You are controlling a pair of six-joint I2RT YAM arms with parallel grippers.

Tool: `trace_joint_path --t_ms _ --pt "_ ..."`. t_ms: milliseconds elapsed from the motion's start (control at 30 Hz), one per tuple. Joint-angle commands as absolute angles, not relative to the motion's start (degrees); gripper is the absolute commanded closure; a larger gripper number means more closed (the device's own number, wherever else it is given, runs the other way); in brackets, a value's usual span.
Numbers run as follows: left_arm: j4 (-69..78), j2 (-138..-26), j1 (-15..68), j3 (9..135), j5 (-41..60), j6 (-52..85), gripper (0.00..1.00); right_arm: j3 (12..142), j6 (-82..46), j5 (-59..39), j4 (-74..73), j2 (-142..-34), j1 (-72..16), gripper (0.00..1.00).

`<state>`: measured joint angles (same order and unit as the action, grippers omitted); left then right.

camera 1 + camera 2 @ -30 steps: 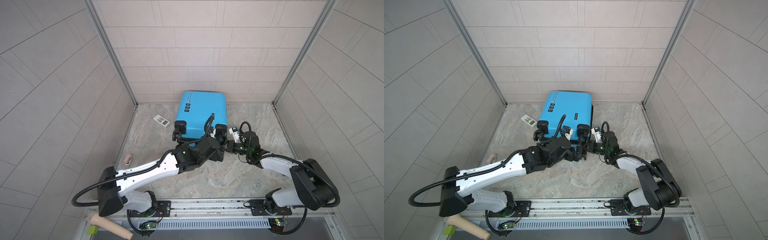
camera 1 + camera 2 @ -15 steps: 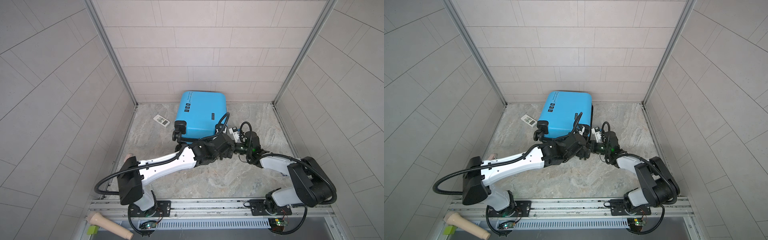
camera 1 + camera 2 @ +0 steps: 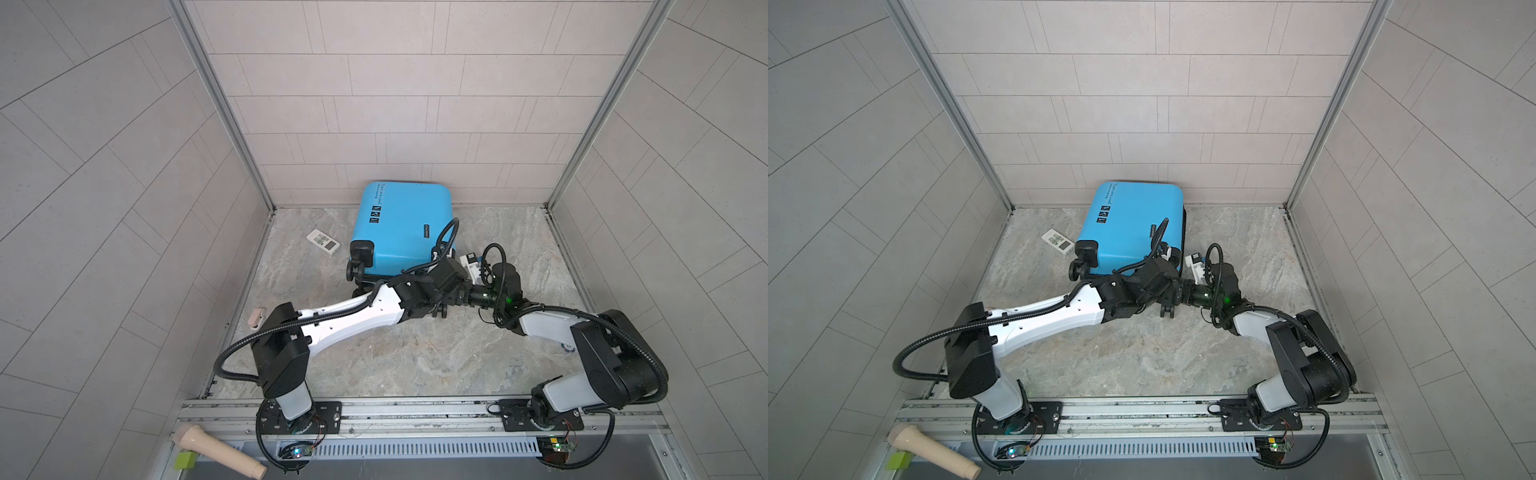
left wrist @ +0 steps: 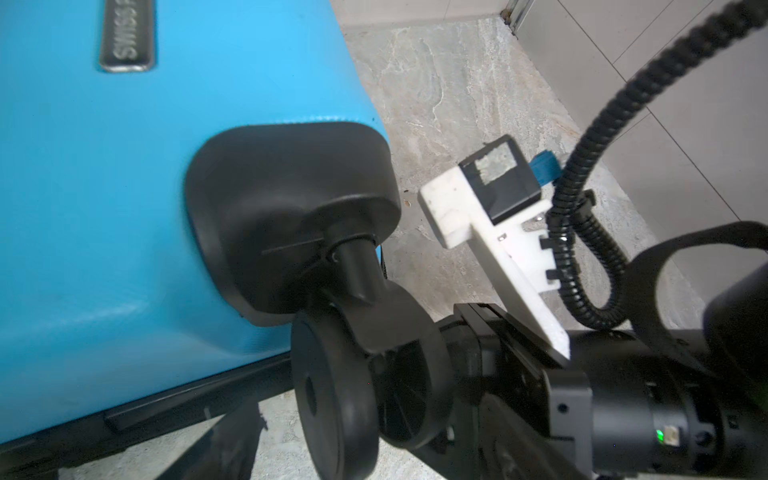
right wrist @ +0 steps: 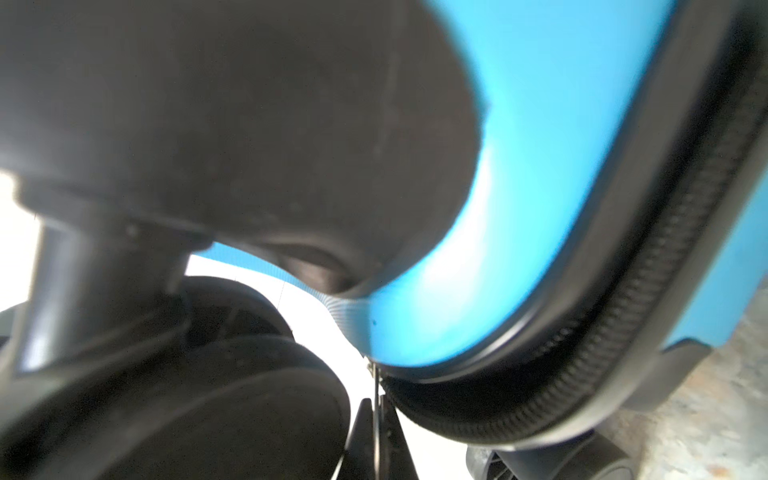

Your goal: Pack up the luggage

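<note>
The luggage (image 3: 399,224) (image 3: 1129,224), a bright-blue hard-shell case, lies shut and flat at the back of the floor in both top views. My left gripper (image 4: 365,457) is open at its near right corner. Its fingers stand on either side of a black wheel (image 4: 332,399), with floor showing between wheel and one finger (image 4: 228,440). My right gripper (image 5: 377,432) is shut on the thin metal zipper pull (image 5: 376,390) beside the black zipper (image 5: 582,374). In a top view the two grippers meet at that corner, the left gripper (image 3: 444,305) covering the right gripper's tips.
A white remote-like item (image 3: 323,242) lies on the floor left of the case. A beige object (image 3: 257,316) rests against the left wall. Outside the front rail lie a beige handle (image 3: 216,451) and a green block (image 3: 185,459). Tiled walls close three sides.
My left arm has swung right along the case's near edge, bringing its gripper to the right corner wheel beside the right gripper. The right arm has held still.
</note>
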<state>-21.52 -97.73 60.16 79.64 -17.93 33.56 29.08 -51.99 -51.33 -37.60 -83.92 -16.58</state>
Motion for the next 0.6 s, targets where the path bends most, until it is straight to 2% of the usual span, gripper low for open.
trace_joint_path --t_ms 0,200,567 --pt "-23.23 -99.56 60.29 81.75 -18.45 33.91 0.15 27.98 -53.06 -46.49 -36.81 -85.17 -15.47 1.00" --pt "-23.95 -100.01 60.05 81.39 -19.25 34.28 0.25 27.51 -52.98 -46.49 -37.18 -85.30 -15.42 1.00" --pt "-23.99 -101.06 59.16 82.55 -16.24 33.66 0.73 28.33 -49.67 -46.48 -31.82 -83.52 -15.38 1.00"
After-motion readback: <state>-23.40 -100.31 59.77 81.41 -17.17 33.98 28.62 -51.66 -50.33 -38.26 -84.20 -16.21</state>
